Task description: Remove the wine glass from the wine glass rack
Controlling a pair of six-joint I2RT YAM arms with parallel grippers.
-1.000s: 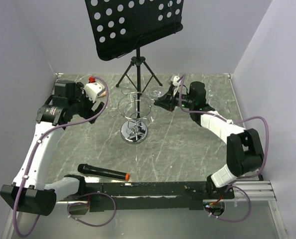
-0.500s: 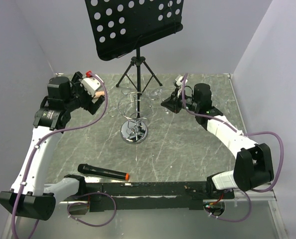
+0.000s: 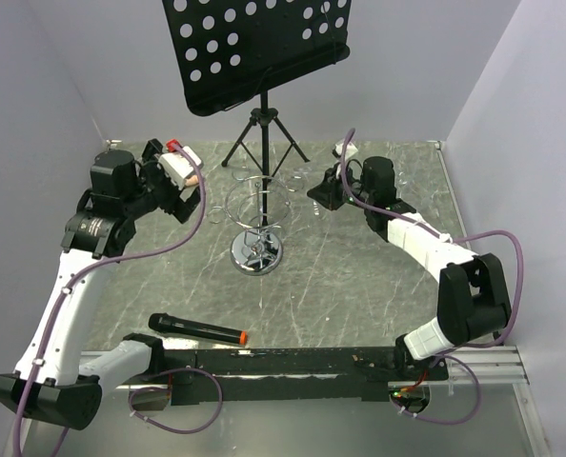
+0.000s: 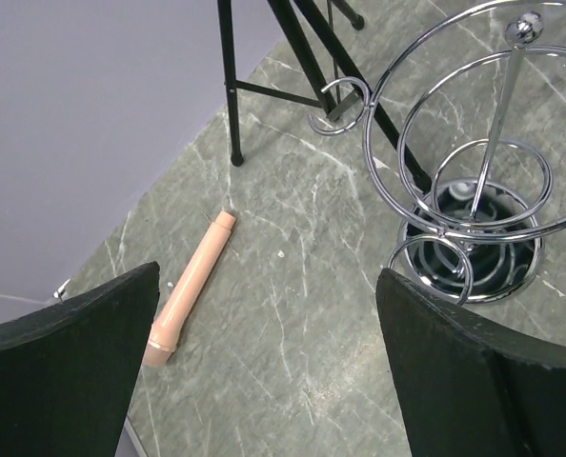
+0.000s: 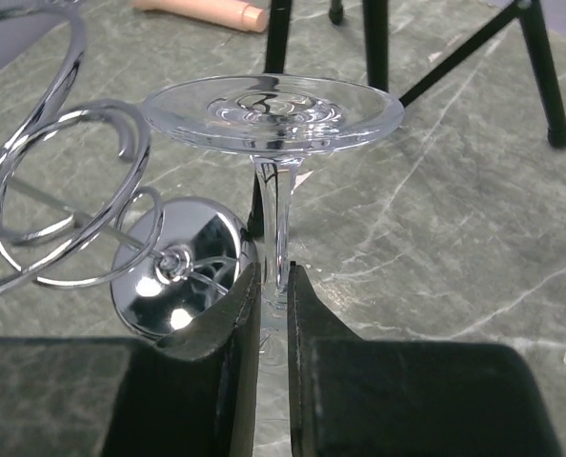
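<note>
The wine glass (image 5: 272,114) hangs upside down with its round foot uppermost. My right gripper (image 5: 272,278) is shut on its thin stem (image 5: 281,224). The glass sits just right of the wine glass rack's chrome loops (image 5: 69,190), and no wire circles the stem. The rack (image 3: 256,249) stands mid-table on its shiny round base (image 5: 181,278), and my right gripper (image 3: 323,194) is to its right. My left gripper (image 4: 269,286) is wide open over bare table, left of the rack (image 4: 474,200); from above, this gripper (image 3: 181,177) is raised at the back left.
A black music stand (image 3: 262,129) on a tripod rises behind the rack, with its legs (image 4: 231,86) close by. A peach tube (image 4: 192,286) lies near the left wall. A black microphone (image 3: 197,330) with an orange end rests near the front edge.
My right gripper has drawn the glass a little right and back from the rack's loops. The left arm has risen and moved a little back, with its gripper still open.
</note>
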